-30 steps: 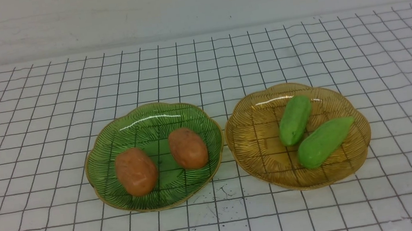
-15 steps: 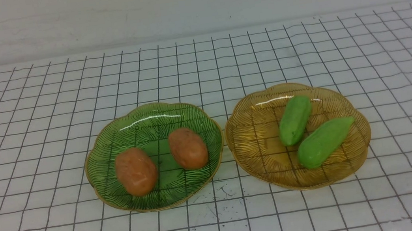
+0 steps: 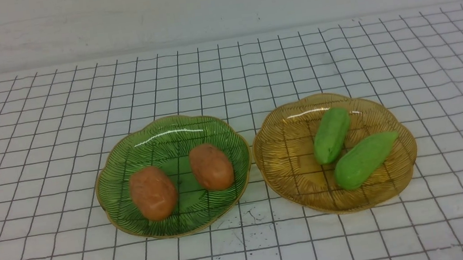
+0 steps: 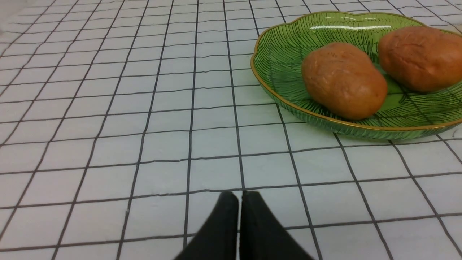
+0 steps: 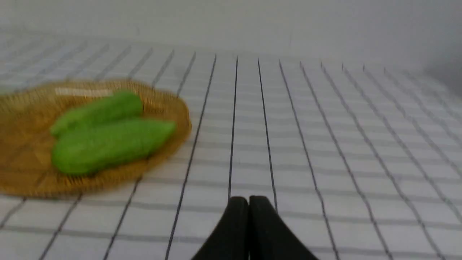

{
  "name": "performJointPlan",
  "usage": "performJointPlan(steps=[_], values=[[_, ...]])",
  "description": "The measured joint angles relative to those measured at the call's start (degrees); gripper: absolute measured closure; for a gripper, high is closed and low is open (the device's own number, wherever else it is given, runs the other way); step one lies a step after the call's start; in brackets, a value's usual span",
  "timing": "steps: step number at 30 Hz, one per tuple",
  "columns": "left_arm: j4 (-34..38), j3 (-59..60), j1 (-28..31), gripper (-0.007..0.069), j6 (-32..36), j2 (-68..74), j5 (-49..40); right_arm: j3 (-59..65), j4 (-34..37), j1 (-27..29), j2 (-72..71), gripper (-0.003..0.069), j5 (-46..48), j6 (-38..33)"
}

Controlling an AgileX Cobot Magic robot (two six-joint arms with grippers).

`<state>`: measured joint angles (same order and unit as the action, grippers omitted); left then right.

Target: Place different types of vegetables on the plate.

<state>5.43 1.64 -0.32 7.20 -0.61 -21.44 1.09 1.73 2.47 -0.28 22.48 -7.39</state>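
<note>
Two orange-brown potatoes point(image 3: 153, 192) point(image 3: 211, 166) lie in a green glass plate point(image 3: 160, 132). Two light green cucumber pieces point(image 3: 331, 134) point(image 3: 363, 160) lie in an amber glass plate point(image 3: 286, 140). Neither gripper shows in the front view. In the left wrist view my left gripper point(image 4: 240, 196) is shut and empty over the cloth, short of the green plate point(image 4: 281, 61) and its potatoes point(image 4: 343, 80) point(image 4: 420, 57). In the blurred right wrist view my right gripper point(image 5: 248, 201) is shut and empty, beside the amber plate point(image 5: 21, 169) with the cucumbers point(image 5: 108, 144) point(image 5: 97, 112).
The plates stand side by side, nearly touching, on a white cloth with a black grid point(image 3: 224, 73). A pale wall point(image 3: 214, 2) rises behind the table. A few dark specks point(image 3: 248, 221) mark the cloth in front of the plates.
</note>
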Motion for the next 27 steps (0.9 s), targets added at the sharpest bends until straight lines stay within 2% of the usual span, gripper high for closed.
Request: performJointPlan(steps=[27], values=[[0.0, 0.0, 0.0, 0.0632, 0.0, 0.0, -0.1, 0.0, 0.7, 0.0, -0.1, 0.0673, -0.1, 0.7]])
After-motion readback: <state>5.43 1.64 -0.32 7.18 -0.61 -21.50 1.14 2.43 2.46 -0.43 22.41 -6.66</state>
